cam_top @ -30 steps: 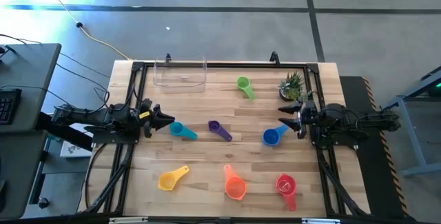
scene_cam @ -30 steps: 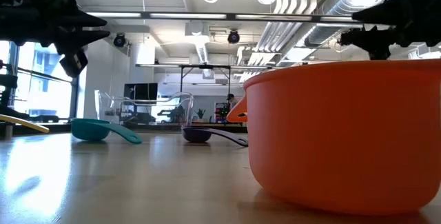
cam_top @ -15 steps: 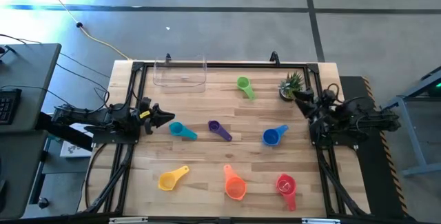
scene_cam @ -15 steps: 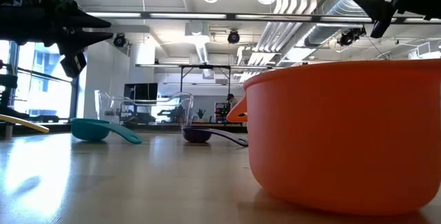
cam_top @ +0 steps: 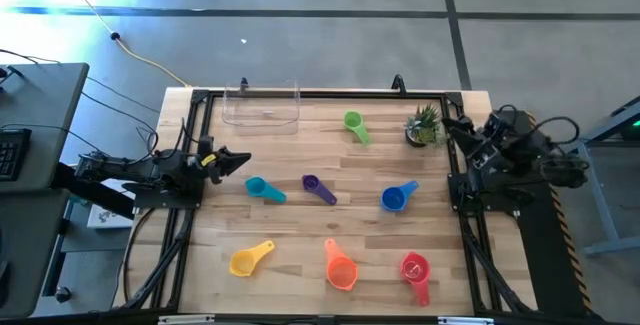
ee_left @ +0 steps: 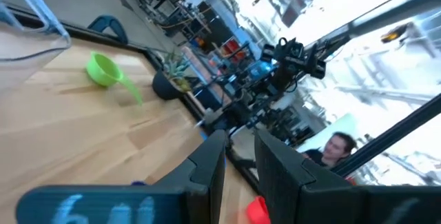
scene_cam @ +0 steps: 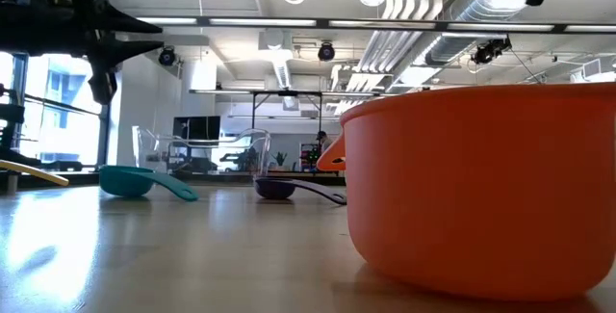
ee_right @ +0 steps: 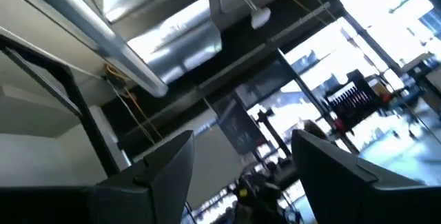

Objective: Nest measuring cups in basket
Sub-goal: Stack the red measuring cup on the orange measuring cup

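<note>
Left gripper [cam_top: 238, 157] at the counter's [cam_top: 300, 215] left edge, fingers apart, holding nothing, teal cup [cam_top: 257, 187] just beside. Right gripper [cam_top: 452, 126] raised at the right edge, fingers spread, empty, beside the potted plant [cam_top: 423, 123]. Basket [cam_top: 262, 106] at the far edge toward the left corner, no cups inside. Seven measuring cups [cam_top: 318, 188] scattered across the counter.

Grey floor [cam_top: 320, 55]; ceiling ducts [scene_cam: 423, 5] (silver); bright window [scene_cam: 58, 101].
</note>
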